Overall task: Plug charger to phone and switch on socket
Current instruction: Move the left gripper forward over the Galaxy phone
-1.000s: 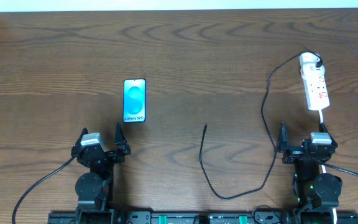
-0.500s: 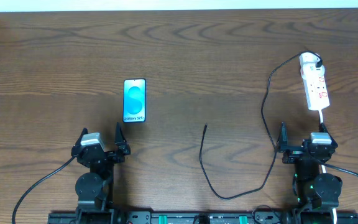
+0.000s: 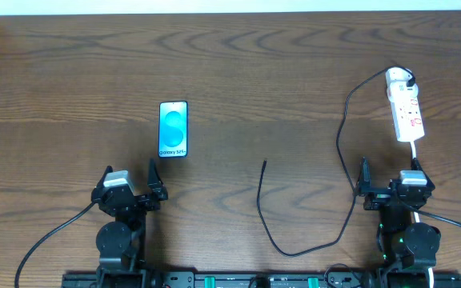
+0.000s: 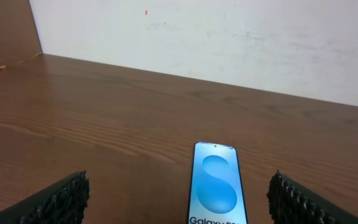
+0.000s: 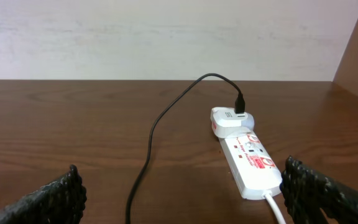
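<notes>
Here the phone's (image 4: 215, 183) cropped near end seems unplugged.

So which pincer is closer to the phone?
Left. The left pincer sits just on the robot's side of the phone, slightly to its left; the right pincer is far off to the right, by the socket.

You have bright, even light in every view, with only faint shadows on the dark brown wooden table (image 3: 294, 64) — the textured black fingertips (image 4: 61, 202) in the wrist views' corners look slightly soft.
</notes>
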